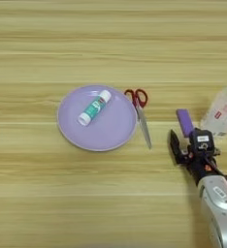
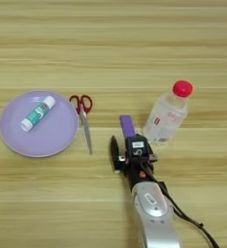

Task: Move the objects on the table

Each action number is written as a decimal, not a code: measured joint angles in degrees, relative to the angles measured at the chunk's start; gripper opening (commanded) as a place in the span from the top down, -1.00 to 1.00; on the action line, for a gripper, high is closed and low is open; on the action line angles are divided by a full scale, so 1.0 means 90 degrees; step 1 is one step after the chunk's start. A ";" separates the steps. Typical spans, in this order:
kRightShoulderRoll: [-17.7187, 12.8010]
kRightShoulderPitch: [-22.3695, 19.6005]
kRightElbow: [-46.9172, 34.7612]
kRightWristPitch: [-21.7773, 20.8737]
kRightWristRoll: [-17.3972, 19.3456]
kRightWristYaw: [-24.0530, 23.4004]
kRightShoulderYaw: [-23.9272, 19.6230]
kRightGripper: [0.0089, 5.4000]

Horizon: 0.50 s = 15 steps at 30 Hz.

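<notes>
The block (image 2: 127, 125) lay flat on the table (image 2: 113, 43), just left of the bottle (image 2: 166, 116), which lay on its side with the red cap pointing away from the robot. The claw (image 2: 126, 154) sat at the block's near end with its 2 black fingers spread apart, 1 finger (image 2: 115, 151) left of the block line. It gripped nothing.

Risk: the block was narrow and close to the bottle. A closing or advancing claw could have nudged the bottle and set it rolling, or pushed the block away instead of seating it.

Further left, the scissors (image 2: 84, 116) lay just beside the plate (image 2: 52, 138), which carried the glue stick (image 2: 37, 113). Light plank table surface filled both views, and no room beyond it showed.
</notes>
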 measured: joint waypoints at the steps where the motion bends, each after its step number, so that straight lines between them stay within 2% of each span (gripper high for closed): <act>1: 0.0002 0.0047 -0.0129 0.0011 0.0000 0.0008 0.0027 -0.47; 7: 0.0030 0.0179 -0.0651 0.0086 -0.0047 0.0027 0.0197 -0.73; 11: 0.0035 0.0253 -0.1003 0.0099 -0.0079 0.0027 0.0284 -0.97; 15: 0.0031 0.0368 -0.1237 0.0090 -0.0188 0.0031 0.0420 -0.99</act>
